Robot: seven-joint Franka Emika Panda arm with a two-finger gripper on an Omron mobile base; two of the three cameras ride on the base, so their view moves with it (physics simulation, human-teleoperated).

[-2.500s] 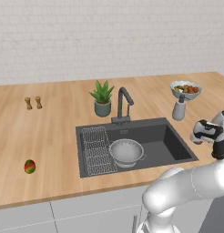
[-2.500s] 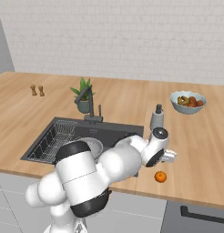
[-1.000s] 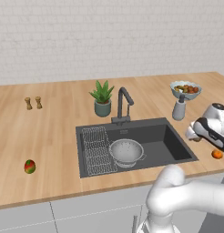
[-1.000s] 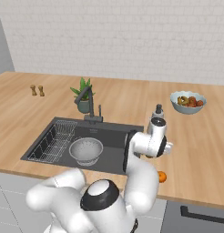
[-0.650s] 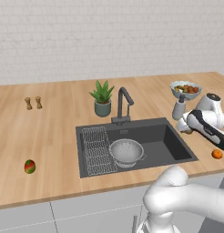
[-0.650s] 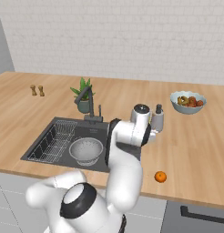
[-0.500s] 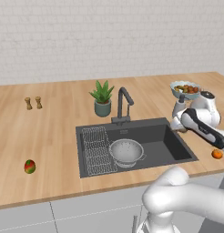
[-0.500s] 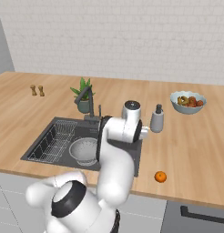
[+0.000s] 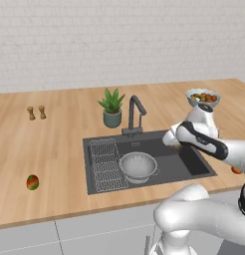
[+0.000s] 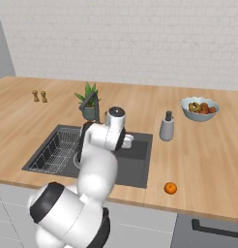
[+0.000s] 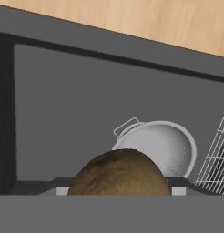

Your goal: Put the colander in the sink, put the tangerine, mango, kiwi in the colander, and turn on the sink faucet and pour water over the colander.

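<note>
The wooden worktop (image 9: 64, 144) runs the full width of the scene under a pale brick wall. Set into it is the sink (image 9: 194, 167), a dark grey basin with a wire grid rack (image 9: 107, 164) on its left side. The white arm reaches across the basin's right half, and its claw (image 11: 119, 191) hangs above the sink interior, its jaws clamped on the kiwi (image 11: 119, 173), whose brown rounded top bulges up between them in the hand view. Behind the basin stands the sink faucet (image 9: 135, 113), dark and hooked, with a potted plant (image 9: 112, 107) just to its left. The colander (image 9: 139, 166) sits on the sink floor beside the rack, open side up; in the hand view it lies just beyond the kiwi, one side handle showing. A pale fruit bowl (image 10: 200, 109) rests near the worktop's far right, and a soap bottle (image 10: 166, 127) stands between it and the sink. The mango (image 9: 32, 182) lies on the worktop well to the left of the sink. The tangerine (image 10: 171, 188) sits on the worktop near the front edge, right of the basin. Two small shakers (image 9: 36, 112) stand at the far left.
</note>
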